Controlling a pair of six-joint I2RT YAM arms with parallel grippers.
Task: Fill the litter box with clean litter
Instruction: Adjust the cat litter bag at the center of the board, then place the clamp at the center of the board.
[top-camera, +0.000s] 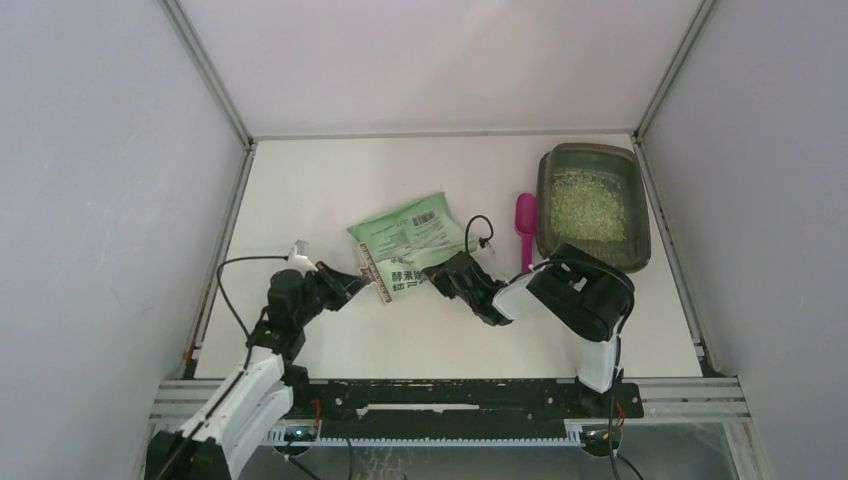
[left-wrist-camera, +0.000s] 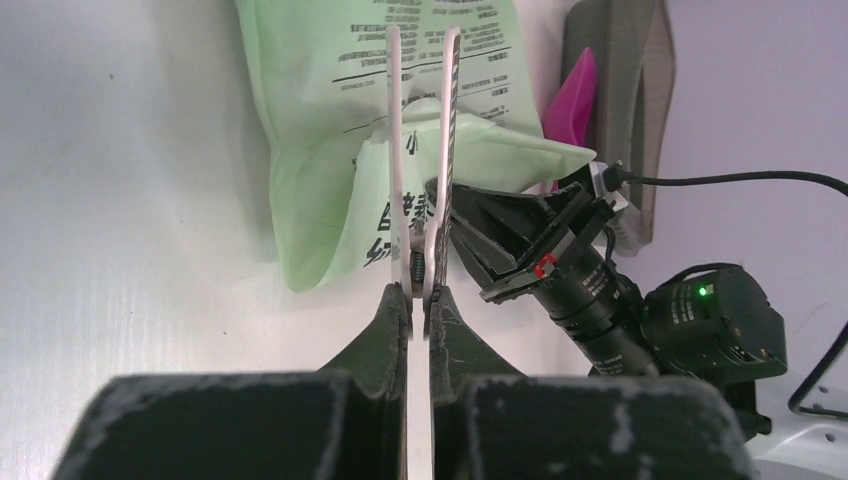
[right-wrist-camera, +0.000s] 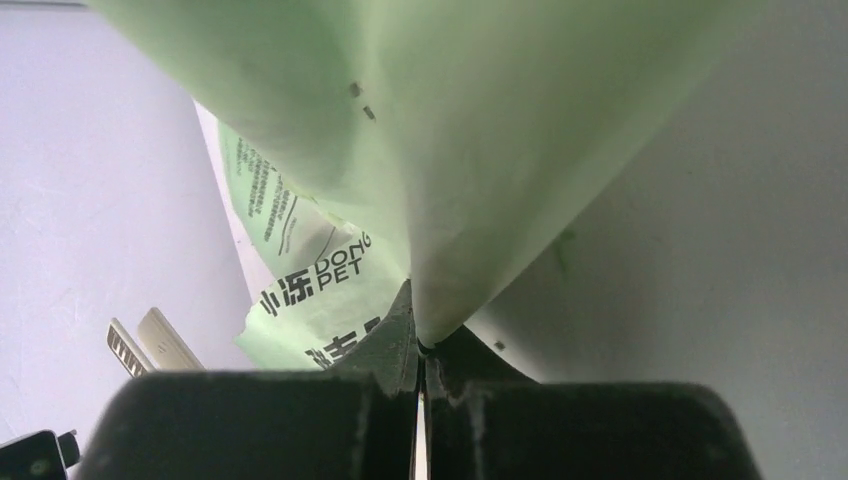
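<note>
Pinching the light-green printed plastic bag (top-camera: 408, 232) at frame centre, right gripper is clenched; left gripper (top-camera: 355, 283) holds a long pale clip; pale granular clean litter (top-camera: 590, 205) partly covers the dark translucent rectangular litter box (top-camera: 592, 149), upper right; topping-up likely remains.

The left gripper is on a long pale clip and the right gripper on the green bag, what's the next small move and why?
Probably lift both arms slightly together. The left gripper is shut on a long pale clip and the right gripper on the green bag's near edge, the bag lies on the table, and the litter box looks only partly filled.
</note>
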